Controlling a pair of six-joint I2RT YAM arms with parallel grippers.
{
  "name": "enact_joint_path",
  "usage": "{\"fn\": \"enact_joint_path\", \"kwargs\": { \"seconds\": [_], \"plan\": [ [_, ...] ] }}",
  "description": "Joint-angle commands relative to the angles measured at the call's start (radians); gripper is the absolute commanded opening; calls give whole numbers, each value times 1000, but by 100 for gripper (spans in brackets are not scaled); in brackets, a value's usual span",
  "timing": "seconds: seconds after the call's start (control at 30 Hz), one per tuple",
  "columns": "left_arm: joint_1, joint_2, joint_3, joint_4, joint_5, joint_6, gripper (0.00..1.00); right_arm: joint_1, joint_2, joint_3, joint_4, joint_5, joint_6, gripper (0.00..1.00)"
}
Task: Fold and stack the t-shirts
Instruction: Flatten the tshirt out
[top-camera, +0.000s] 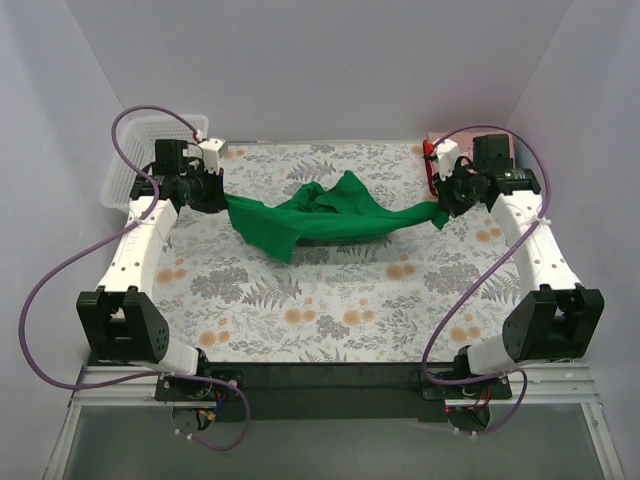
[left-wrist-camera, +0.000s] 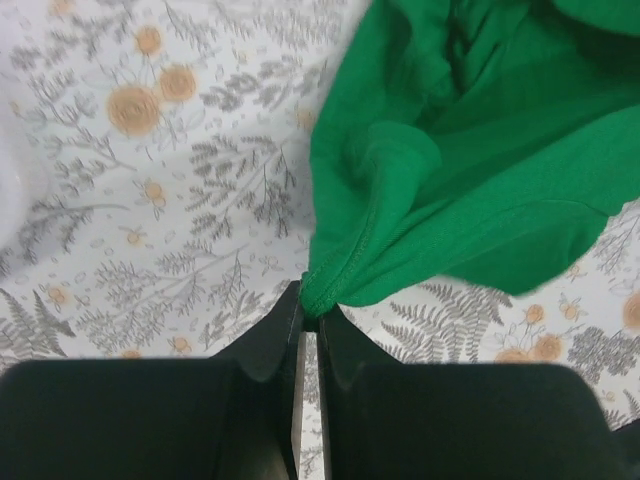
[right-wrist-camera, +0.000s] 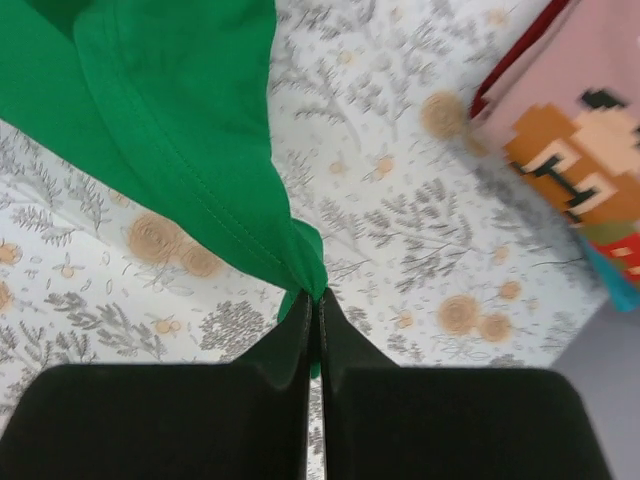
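Observation:
The bright green t-shirt (top-camera: 320, 215) hangs stretched and crumpled between my two grippers above the floral table. My left gripper (top-camera: 222, 197) is shut on its left hem; the pinch shows in the left wrist view (left-wrist-camera: 312, 308), with green cloth (left-wrist-camera: 470, 170) spreading away from it. My right gripper (top-camera: 440, 212) is shut on its right end; the right wrist view (right-wrist-camera: 315, 297) shows the hem (right-wrist-camera: 190, 150) gathered at the fingertips. The dusty-pink tee with a pixel graphic (right-wrist-camera: 575, 170) lies at the far right corner (top-camera: 500, 150). A teal edge (right-wrist-camera: 610, 275) shows beside it.
A white mesh basket (top-camera: 145, 165) stands at the back left, just behind the left arm. White walls close in the table on three sides. The floral cloth (top-camera: 320, 300) covers the table in front of the shirt.

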Motion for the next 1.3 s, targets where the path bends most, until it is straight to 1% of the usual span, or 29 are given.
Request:
{"fn": "enact_joint_path", "kwargs": {
  "seconds": [0.0, 0.13, 0.17, 0.27, 0.43, 0.53, 0.6, 0.67, 0.7, 0.73, 0.77, 0.83, 0.9, 0.97, 1.07, 1.13, 1.27],
  "plan": [
    [8, 18, 144, 26, 33, -51, 0, -13, 1, 176, 35, 31, 4, 1],
    [8, 68, 266, 28, 44, -82, 0, -21, 69, 306, 34, 40, 40, 1],
    [8, 75, 308, 22, 50, -94, 0, -30, 72, 328, 32, 40, 47, 1],
    [9, 56, 355, 31, 58, -126, 0, -56, 63, 411, 35, 37, 67, 1],
    [11, 1, 486, 75, -12, -230, 0, -117, 21, 581, 44, 26, 124, 1],
    [11, -22, 533, 106, -55, -267, 0, -141, -6, 639, 66, 43, 159, 1],
    [11, -46, 525, 118, -63, -275, 0, -145, -46, 641, 92, 66, 175, 1],
    [11, -106, 485, 129, -59, -272, 0, -145, -84, 614, 109, 80, 178, 1],
    [11, -131, 470, 129, -56, -268, 0, -147, -129, 600, 122, 97, 178, 1],
    [11, -187, 430, 129, -51, -261, 0, -147, -182, 565, 138, 115, 172, 1],
    [11, -220, 409, 129, -48, -255, 0, -147, -183, 564, 138, 115, 172, 1],
    [11, -290, 361, 134, -52, -248, 0, -147, -278, 494, 181, 152, 161, 1],
    [11, -384, 300, 126, -80, -248, 0, -147, -369, 437, 219, 186, 152, 1],
    [11, -465, 257, 121, -129, -251, 0, -147, -414, 422, 234, 204, 144, 1],
    [11, -545, 237, 135, -172, -254, 0, -145, -462, 420, 245, 230, 143, 1],
    [11, -560, 257, 147, -183, -249, 0, -147, -471, 429, 245, 218, 142, 1],
    [11, -542, 324, 126, -181, -254, 0, -147, -453, 443, 242, 198, 152, 1]
  ]
}}
